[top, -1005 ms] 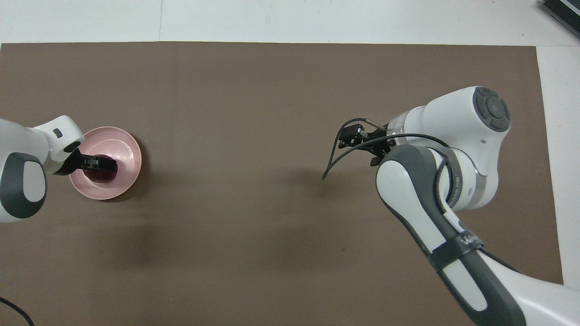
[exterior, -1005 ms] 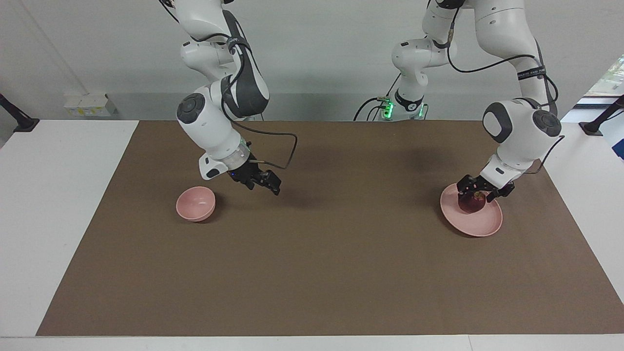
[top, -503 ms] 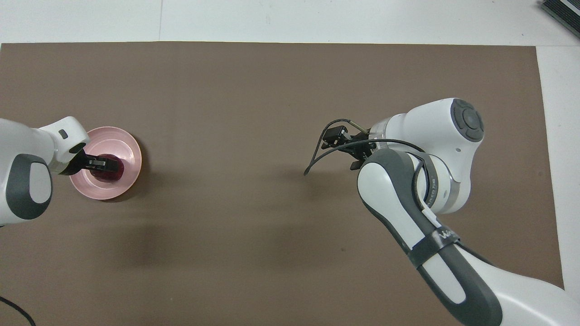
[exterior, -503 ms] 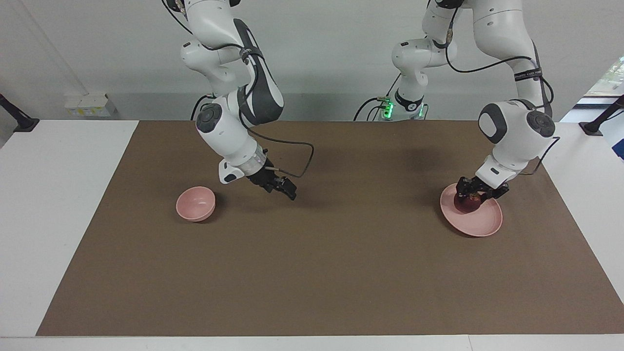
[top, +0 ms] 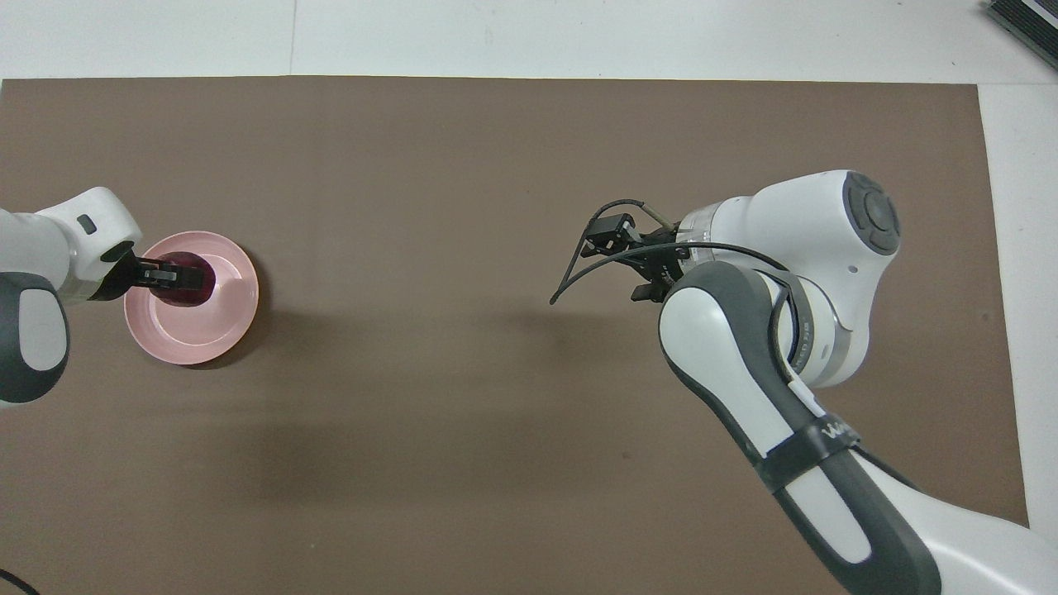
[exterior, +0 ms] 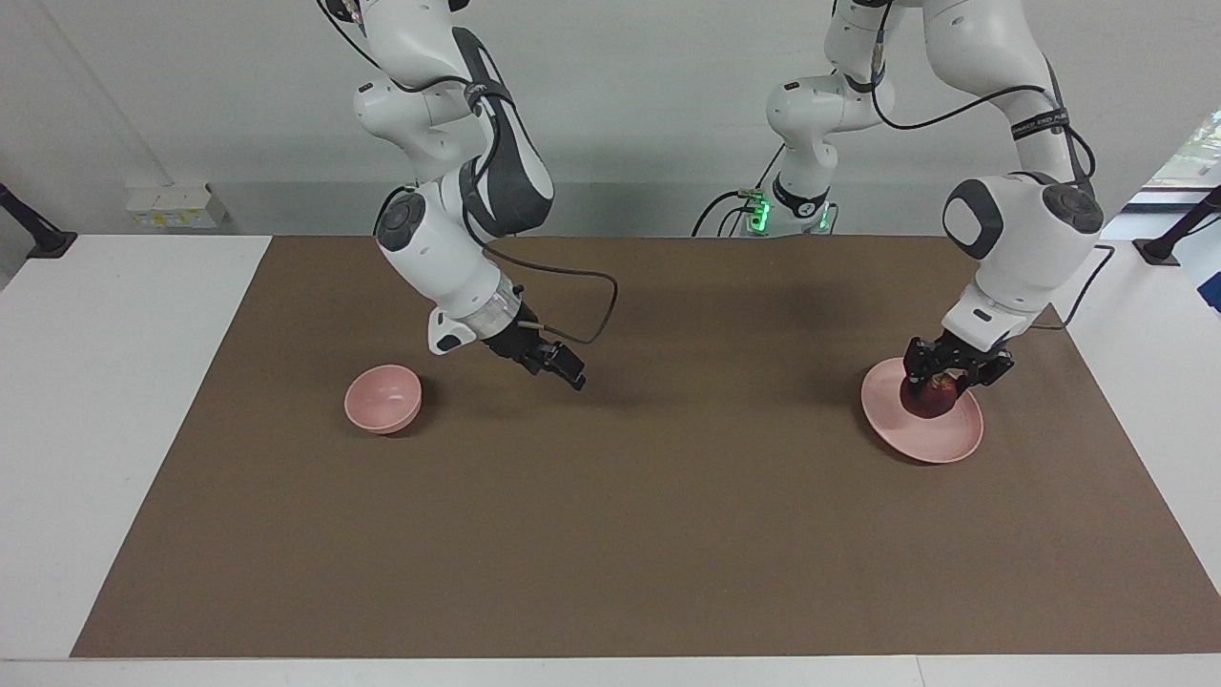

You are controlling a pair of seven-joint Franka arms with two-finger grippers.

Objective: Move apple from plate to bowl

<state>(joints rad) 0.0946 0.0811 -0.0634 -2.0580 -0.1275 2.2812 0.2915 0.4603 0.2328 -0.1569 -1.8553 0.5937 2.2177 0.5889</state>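
The dark red apple [exterior: 929, 397] [top: 188, 278] is low over the pale pink plate [exterior: 930, 441] [top: 192, 335], which lies toward the left arm's end of the table. My left gripper [exterior: 950, 374] [top: 169, 275] is shut on the apple from above. I cannot tell whether the apple still touches the plate. The small deep pink bowl [exterior: 382, 398] stands empty toward the right arm's end; in the overhead view the right arm hides it. My right gripper [exterior: 570, 372] [top: 610, 237] hangs open over the brown mat beside the bowl, toward the table's middle, holding nothing.
A brown mat [exterior: 649, 534] covers most of the white table [exterior: 105, 401]. A black cable [top: 579, 277] loops out from the right wrist. Nothing else stands on the mat between bowl and plate.
My left gripper has shut on the apple and shifted with it over the plate, rising slightly. My right gripper has swung from beside the bowl toward the table's middle.
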